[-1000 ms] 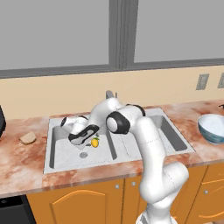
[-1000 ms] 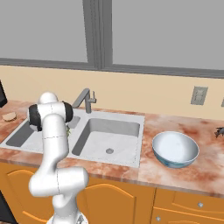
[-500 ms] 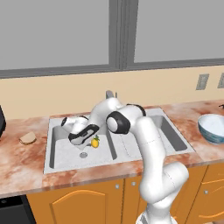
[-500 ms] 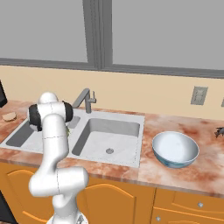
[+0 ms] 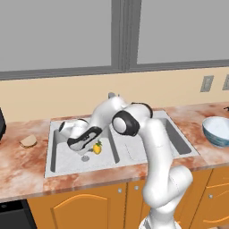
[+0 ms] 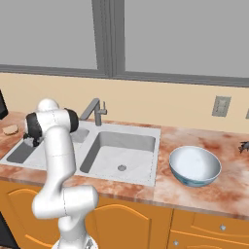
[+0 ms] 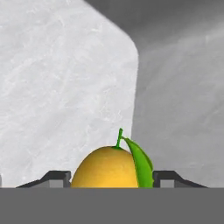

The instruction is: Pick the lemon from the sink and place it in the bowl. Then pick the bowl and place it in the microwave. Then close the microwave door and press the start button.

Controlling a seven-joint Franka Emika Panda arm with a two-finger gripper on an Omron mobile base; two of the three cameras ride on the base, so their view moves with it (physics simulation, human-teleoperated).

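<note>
Resting between fingers (image 7: 57, 178), lemon (image 7: 107, 168), stem apparently pointing away.

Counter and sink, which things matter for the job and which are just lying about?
For the job:
- lemon between the fingers of the hand
- sink
- bowl

Lying about:
- tan bread-like lump
- small dark object
- faucet

The claw (image 5: 91, 144) sits low in the left basin of the sink (image 5: 58, 152), hemmed by that basin's walls and the steel divider on its right. The lemon (image 7: 107, 168) fills the gap between the fingertips (image 7: 54, 178), apparently with little room either side. Basin floor ahead lies open. The faucet (image 6: 94, 110) rises at the sink's back edge. The right basin is unobstructed; the bowl (image 6: 194, 166) stands toward the table's right end.
</note>
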